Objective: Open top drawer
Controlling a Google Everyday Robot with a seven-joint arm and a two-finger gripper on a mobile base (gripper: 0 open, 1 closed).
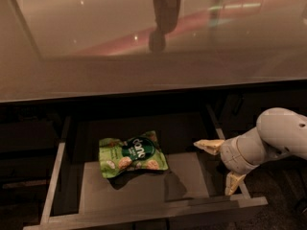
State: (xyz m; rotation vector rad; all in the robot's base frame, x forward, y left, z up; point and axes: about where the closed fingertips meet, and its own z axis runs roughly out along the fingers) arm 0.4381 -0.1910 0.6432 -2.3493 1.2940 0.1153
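1. The drawer point(144, 213) sits just under the tabletop point(144, 56), drawn far out, its grey floor in plain sight; by the look of it the opening is still under way.
2. The tool point(221, 164) is at the drawer's right side, near the front corner. It is spread wide: one of its fingers point(208, 145) points in over the drawer floor and the other points down beside the right wall point(214, 124). It grips nothing that can be seen.
3. A green bag point(132, 153) lies on the drawer floor, left of the tool and well apart from it.
4. Any further pull should run straight out along the drawer's length; a sideways load on the right wall could bind the runners. The inner finger should stay above the floor and away from the bag.
5. Once the drawer is at its stop, the best move is probably to lift the tool up and out, free of the wall.
6. Hidden or unclear:
   - The handle is out of view and the drawer front is cut off at the bottom edge.
   - Whether the lower finger touches the wall cannot be told.
   - The arm point(278, 135) runs out of view beyond the drawer's right side.
   - The spaces either side of the drawer are too dark to read.
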